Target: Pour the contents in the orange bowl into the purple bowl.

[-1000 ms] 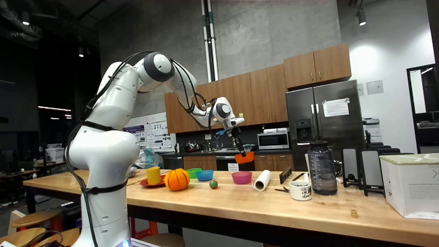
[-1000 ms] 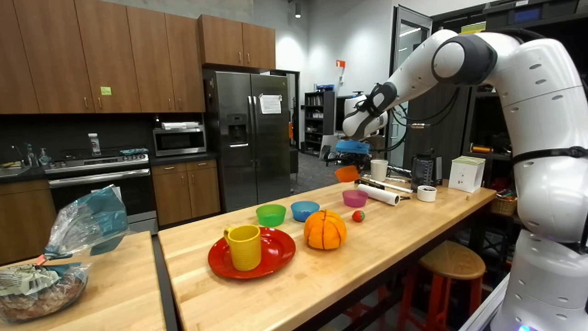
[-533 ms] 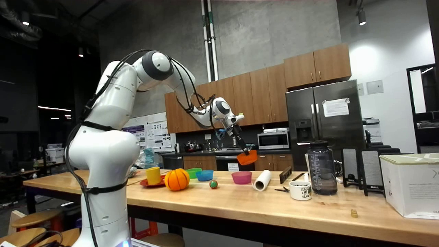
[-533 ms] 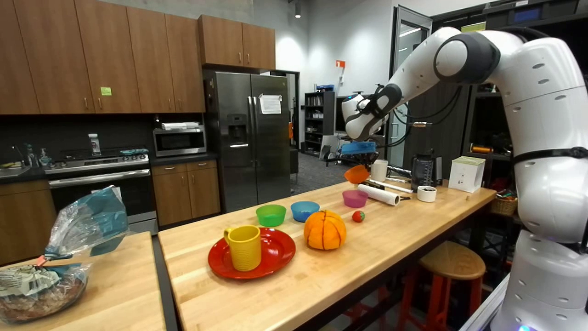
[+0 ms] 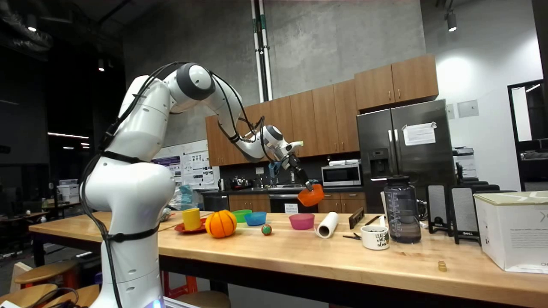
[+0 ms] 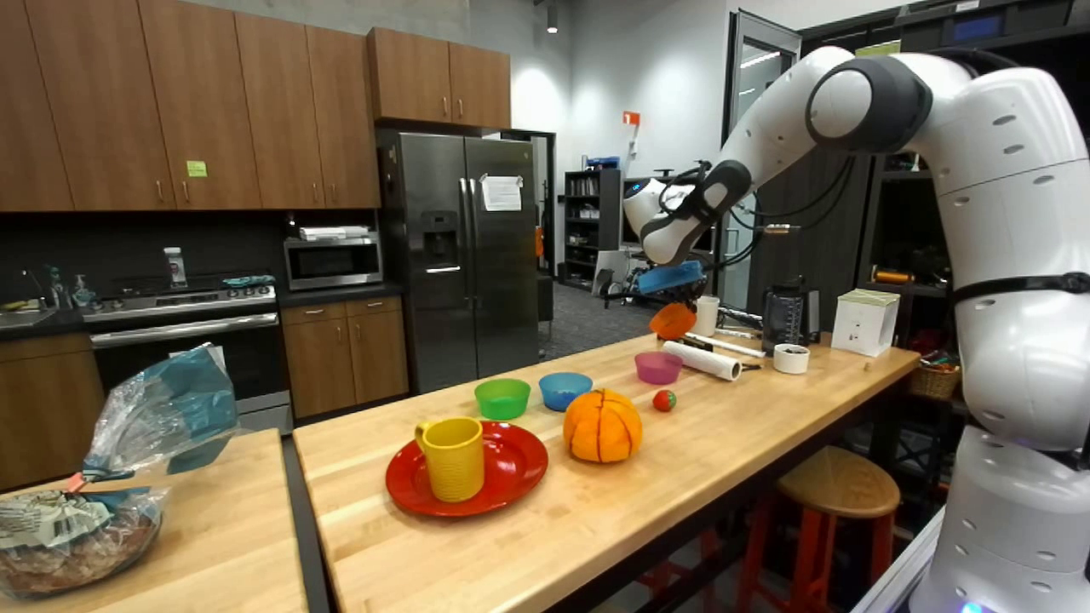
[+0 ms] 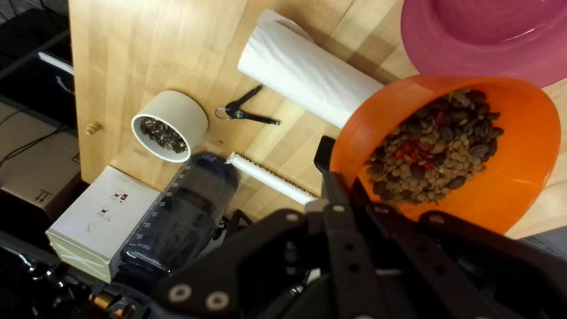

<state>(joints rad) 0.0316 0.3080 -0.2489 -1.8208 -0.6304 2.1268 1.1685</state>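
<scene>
the gripper (image 7: 348,189) pinches the rim of the orange bowl (image 7: 527,164), held tilted above the worktop (image 5: 299,252), near the purple bowl (image 7: 483,55). grasp and lift are judged complete, the pour itself outstanding, as the dry mix (image 7: 434,153) lies in the orange bowl. the purple bowl is cut off by the wrist view's edge, so its full inside goes unchecked, and whether the orange bowl hangs squarely over it cannot be told
</scene>
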